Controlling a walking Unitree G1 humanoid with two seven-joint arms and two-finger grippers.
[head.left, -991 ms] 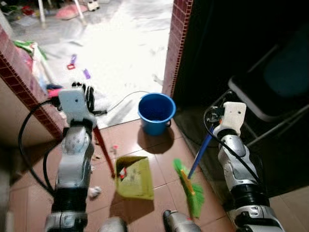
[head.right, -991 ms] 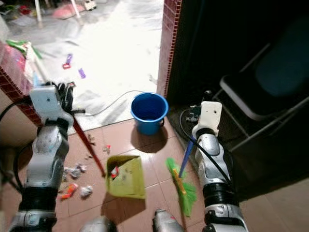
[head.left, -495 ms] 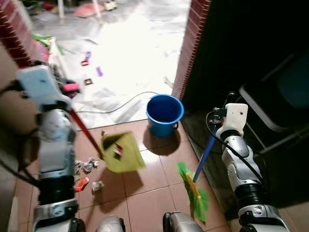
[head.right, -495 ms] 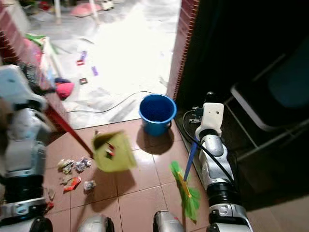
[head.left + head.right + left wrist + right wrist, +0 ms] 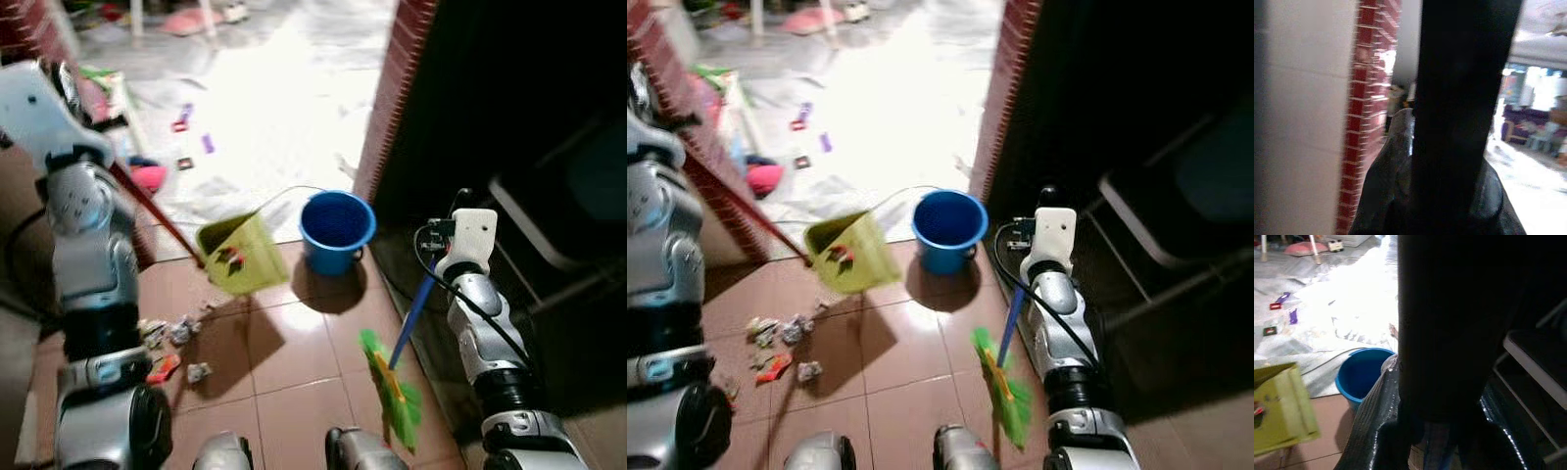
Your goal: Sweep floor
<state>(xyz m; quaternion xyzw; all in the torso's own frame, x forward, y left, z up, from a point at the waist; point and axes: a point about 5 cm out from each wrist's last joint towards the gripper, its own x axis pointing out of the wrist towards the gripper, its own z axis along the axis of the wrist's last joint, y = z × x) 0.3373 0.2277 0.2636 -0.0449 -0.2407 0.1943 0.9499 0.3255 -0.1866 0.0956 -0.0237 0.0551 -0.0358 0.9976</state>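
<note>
My left gripper (image 5: 67,83) is raised high at the left and is shut on the red handle (image 5: 157,215) of a yellow-green dustpan (image 5: 235,255). The dustpan hangs tilted above the floor, just left of the blue bucket (image 5: 336,227), with bits of litter in it. My right gripper (image 5: 458,201) is shut on the blue handle (image 5: 411,311) of a broom. The broom's green bristles (image 5: 394,390) rest on the tiles by my right leg. Crumpled paper and wrappers (image 5: 168,333) lie on the brown tiles at the left.
A red brick pillar (image 5: 392,88) stands behind the bucket, with a dark room and a folding chair (image 5: 554,230) to its right. A tall brick-edged wall (image 5: 715,186) stands at the left. A cable (image 5: 279,194) and small toys (image 5: 181,117) lie on the bright floor beyond.
My left arm has lifted the dustpan off the tiles and swung it up towards the bucket. The right arm and broom have stayed put. The camera has shifted.
</note>
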